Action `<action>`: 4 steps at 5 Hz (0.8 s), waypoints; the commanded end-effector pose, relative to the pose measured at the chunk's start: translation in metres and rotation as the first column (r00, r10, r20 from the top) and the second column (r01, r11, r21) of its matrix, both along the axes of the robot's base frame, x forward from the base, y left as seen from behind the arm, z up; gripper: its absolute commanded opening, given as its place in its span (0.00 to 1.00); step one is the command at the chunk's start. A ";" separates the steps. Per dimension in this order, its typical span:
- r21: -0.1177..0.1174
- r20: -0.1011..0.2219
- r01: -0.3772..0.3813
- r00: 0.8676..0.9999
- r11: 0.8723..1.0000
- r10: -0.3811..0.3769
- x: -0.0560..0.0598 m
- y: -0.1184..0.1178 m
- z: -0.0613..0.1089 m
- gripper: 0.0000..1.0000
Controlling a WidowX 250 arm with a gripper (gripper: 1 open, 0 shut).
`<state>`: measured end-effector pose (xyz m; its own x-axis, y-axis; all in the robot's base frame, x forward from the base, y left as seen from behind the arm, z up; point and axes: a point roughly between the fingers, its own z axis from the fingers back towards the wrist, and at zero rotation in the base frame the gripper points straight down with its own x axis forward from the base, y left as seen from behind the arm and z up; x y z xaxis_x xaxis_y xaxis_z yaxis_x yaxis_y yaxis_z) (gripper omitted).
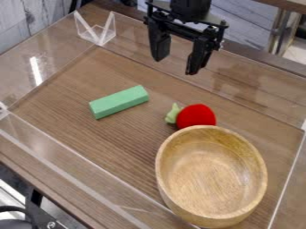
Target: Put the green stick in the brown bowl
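The green stick (118, 102) is a light-green rectangular block lying flat on the wooden table, left of centre. At the lower right stands the brown bowl (212, 174), a wide wooden bowl with nothing inside it. My gripper (177, 56) hangs above the table near the top centre, pointing down, its two black fingers spread apart with nothing between them. It is well above and to the right of the stick, touching neither stick nor bowl.
A red round toy with green leaves (191, 114) sits just beyond the bowl's far rim. Clear plastic walls (48, 63) border the table on the left and front. A clear folded piece (93, 29) stands at the back left.
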<state>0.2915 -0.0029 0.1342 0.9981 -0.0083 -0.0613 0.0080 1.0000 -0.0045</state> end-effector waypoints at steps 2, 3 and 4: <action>-0.013 -0.047 0.149 0.988 0.989 -0.149 -0.014 0.026 -0.034 1.00; -0.020 -0.032 0.276 0.961 0.961 -0.276 -0.035 0.061 -0.046 1.00; -0.038 0.009 0.391 0.920 0.920 -0.391 -0.046 0.082 -0.043 1.00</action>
